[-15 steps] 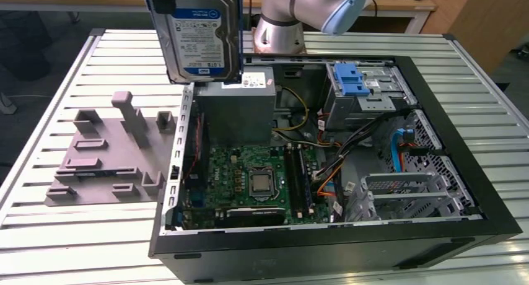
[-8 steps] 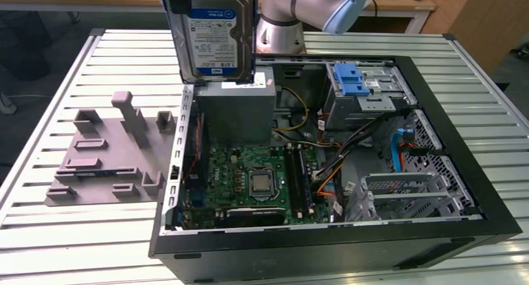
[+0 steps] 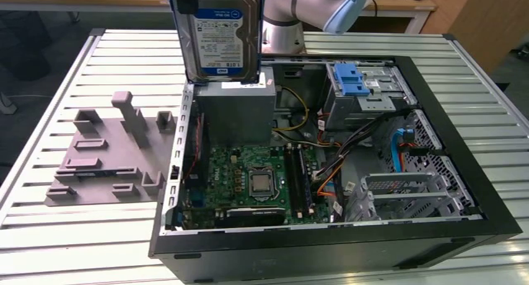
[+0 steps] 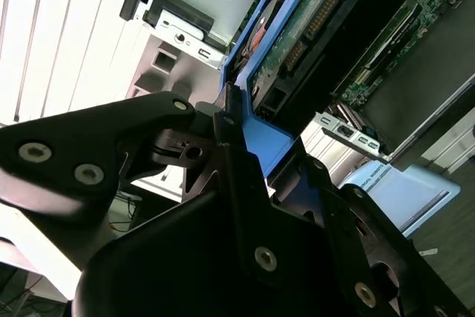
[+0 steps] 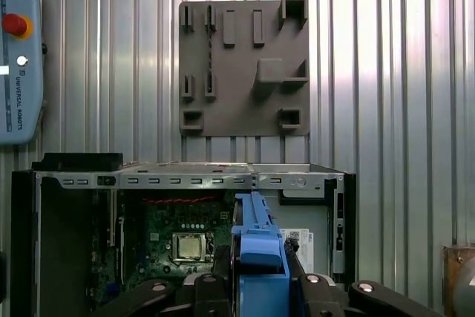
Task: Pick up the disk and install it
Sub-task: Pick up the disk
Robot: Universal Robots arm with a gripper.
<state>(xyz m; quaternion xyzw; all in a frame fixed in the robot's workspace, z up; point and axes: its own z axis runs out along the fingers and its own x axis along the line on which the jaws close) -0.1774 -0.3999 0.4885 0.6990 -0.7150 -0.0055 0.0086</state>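
I have the disk (image 3: 219,34) clamped on edge in the gripper (image 5: 260,265), its label facing the exterior camera. In both wrist views its blue carrier frame (image 4: 261,146) is pinched between the black fingers (image 4: 237,183). Held this way, the disk stands upright just over the grey metal box (image 3: 235,108) inside the open computer case (image 3: 463,192); I cannot tell whether the two touch. Below the gripper I make out the motherboard (image 5: 185,235). The blue ribbed latch (image 3: 351,80) lies away from the gripper, toward the exterior view's right. The grey fixture plate (image 5: 245,68) rests outside the case on the slatted table (image 3: 49,235).
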